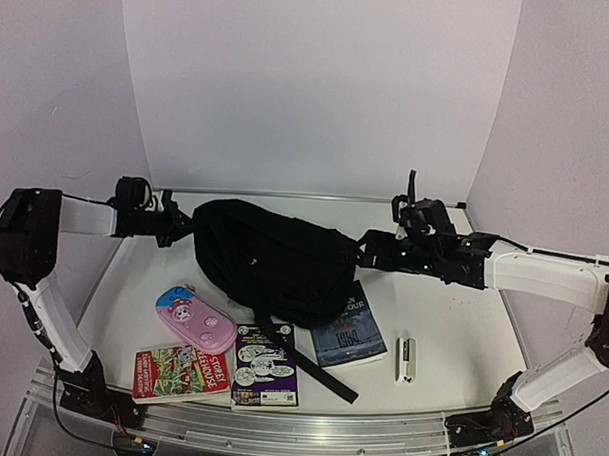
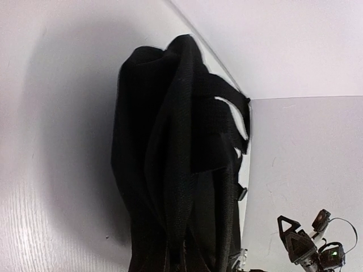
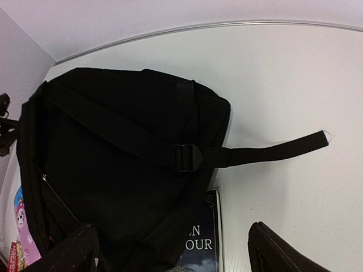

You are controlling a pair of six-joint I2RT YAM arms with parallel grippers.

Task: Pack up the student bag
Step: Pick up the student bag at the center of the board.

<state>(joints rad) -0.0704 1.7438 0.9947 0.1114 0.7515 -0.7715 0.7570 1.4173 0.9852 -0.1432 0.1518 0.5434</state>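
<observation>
The student bag (image 1: pixel 274 255), a large black fabric backpack, lies on the white table (image 1: pixel 462 314) between both arms. My left gripper (image 1: pixel 173 226) is at the bag's left edge. In the left wrist view bunched black fabric (image 2: pixel 176 170) runs right down into the jaws and hides the fingers, so it is shut on the bag. My right gripper (image 1: pixel 370 252) hovers at the bag's right edge. It is open, with the fingertips (image 3: pixel 275 249) wide apart over the bag (image 3: pixel 113 170) and a dark blue book (image 3: pixel 201 243). Nothing is between them.
A dark blue book (image 1: pixel 349 335) lies partly under the bag. In front lie a comic book (image 1: pixel 265 365), a red book (image 1: pixel 181 374) and a pink pencil case (image 1: pixel 194 318). A small white stapler-like object (image 1: pixel 407 360) is at the front right. One loose strap (image 1: pixel 315 366) trails forward, another (image 3: pixel 278 150) lies flat.
</observation>
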